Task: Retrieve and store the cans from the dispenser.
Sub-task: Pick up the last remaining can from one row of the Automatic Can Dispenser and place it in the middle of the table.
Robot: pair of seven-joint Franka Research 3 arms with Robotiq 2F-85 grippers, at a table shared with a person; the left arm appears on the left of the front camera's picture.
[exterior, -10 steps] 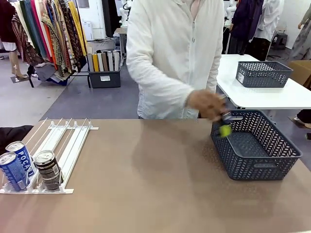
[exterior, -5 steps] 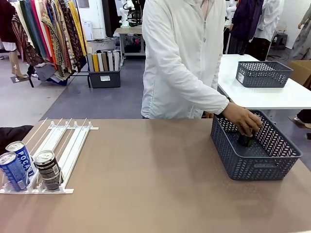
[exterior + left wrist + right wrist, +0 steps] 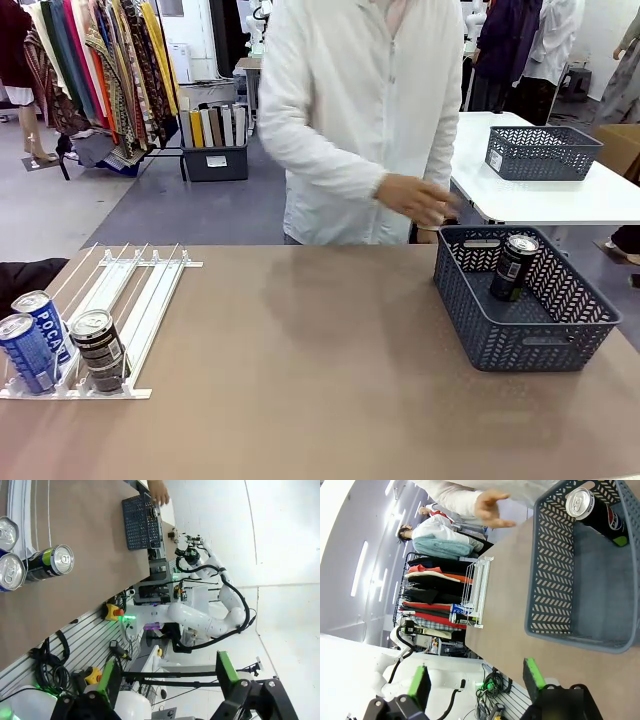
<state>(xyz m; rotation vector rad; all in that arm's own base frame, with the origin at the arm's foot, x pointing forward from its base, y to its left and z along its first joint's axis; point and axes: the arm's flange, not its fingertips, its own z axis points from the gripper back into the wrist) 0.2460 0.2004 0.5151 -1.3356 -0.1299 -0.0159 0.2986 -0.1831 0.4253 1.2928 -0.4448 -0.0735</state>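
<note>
My left fingers (image 3: pixel 109 680) are spread wide, with nothing between them. The dispenser (image 3: pixel 140 300), its near left corner cut off, holds two blue Pocari Sweat cans (image 3: pixel 28 352) and a dark can (image 3: pixel 100 352) at its near end. The person's hand (image 3: pixel 415 200) is blurred. A black can (image 3: pixel 514 267), its Pepsi logo in view, stands in the grey basket (image 3: pixel 520 345). My right fingers (image 3: pixel 534 676) are spread, empty.

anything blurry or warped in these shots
Front view: the person's hand is smeared by motion, while the cans in the dispenser look sharp. Left wrist view: rolled sideways, seams on the wall bowed by the wide lens. Right wrist view: also rolled, its upper left corner washed out bright.
</note>
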